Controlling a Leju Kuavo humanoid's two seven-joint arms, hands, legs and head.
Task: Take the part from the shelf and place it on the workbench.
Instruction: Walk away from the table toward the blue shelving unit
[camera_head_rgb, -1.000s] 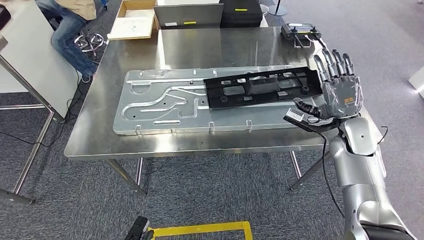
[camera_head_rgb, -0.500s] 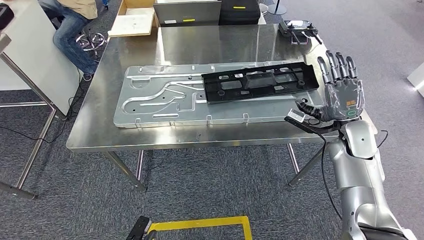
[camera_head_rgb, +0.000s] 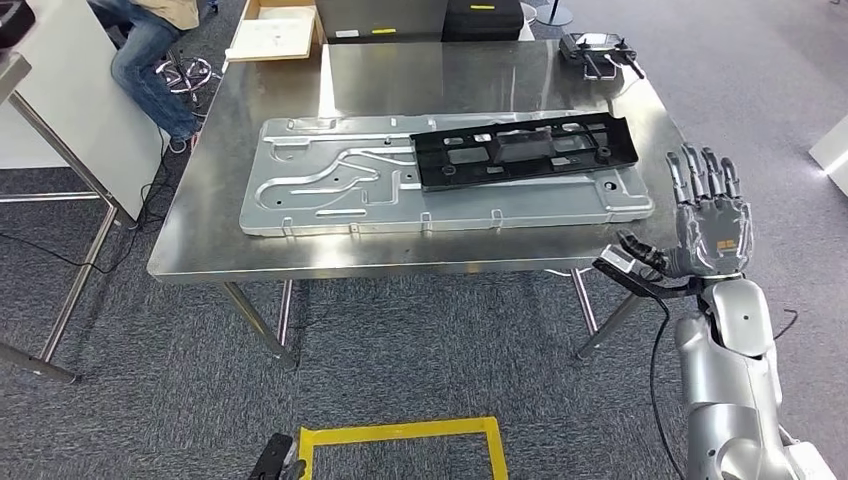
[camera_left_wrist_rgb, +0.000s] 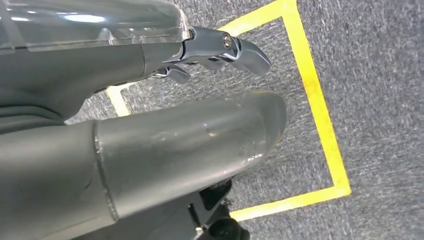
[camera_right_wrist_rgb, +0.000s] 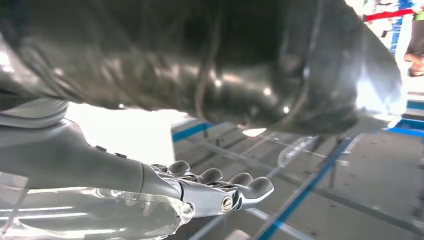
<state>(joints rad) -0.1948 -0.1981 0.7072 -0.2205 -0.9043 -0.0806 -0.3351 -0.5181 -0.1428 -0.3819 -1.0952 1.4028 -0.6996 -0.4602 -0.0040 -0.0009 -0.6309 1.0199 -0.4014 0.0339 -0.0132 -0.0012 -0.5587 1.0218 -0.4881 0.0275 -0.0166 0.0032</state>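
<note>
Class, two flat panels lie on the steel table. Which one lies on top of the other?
The black panel is on top. It is smaller and rests across the far right part of the larger silver metal panel, which lies directly on the table.

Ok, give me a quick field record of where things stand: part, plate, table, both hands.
black part: lying flat on the silver plate, toward its right end
silver plate: flat on the steel workbench
workbench: steel top, controller at far right corner
right hand: raised beside the bench's right edge, fingers spread, holding nothing
left hand: hanging over grey carpet with yellow floor tape, nothing in it
person: seated at far left
</note>
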